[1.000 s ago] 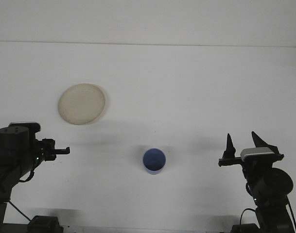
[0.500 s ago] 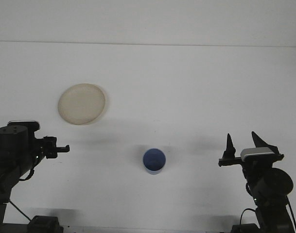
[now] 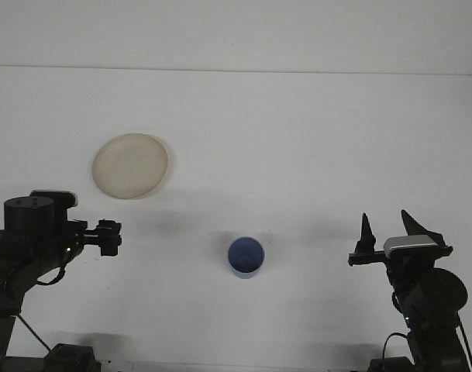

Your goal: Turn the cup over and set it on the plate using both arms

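A small blue cup (image 3: 245,256) stands on the white table near the middle front, and its mouth faces up. A cream round plate (image 3: 131,166) lies flat at the back left. My left gripper (image 3: 108,236) hovers at the left, below the plate and well left of the cup, pointing right. At the right my right gripper (image 3: 387,230) stands open, its two dark fingertips (image 3: 365,231) pointing away from me with nothing between them. It is well to the right of the cup.
The white table (image 3: 298,155) runs back to a pale wall. Both arm bases (image 3: 433,310) and their cables sit at the bottom corners of the front view.
My left arm has swung to the right, bringing its gripper closer to the cup. The right arm, cup and plate have not moved.
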Available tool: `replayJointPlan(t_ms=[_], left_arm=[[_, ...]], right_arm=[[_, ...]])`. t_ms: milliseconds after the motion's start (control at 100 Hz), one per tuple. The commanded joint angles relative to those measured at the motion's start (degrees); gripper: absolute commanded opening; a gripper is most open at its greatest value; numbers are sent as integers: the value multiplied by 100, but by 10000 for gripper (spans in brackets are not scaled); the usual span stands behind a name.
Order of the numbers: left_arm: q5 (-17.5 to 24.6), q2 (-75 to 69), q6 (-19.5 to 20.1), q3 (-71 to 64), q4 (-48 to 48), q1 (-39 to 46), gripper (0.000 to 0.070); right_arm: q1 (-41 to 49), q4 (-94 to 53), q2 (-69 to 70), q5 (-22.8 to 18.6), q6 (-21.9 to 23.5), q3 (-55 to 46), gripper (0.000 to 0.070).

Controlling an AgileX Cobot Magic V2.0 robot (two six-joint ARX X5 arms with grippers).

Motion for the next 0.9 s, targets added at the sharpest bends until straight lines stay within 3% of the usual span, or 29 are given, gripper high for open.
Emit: replayJointPlan(t_ms=[0,420,890], left_arm=[[125,199,-107,155,-15,-184,503],[122,2199,-466,1180,118,-2354,502],[114,4225,-352,2271,234,-3705,502]], right_arm=[[9,61,7,9,-11,39,520],[9,61,7,9,-11,39,520],[9,61,7,9,-11,39,520]])
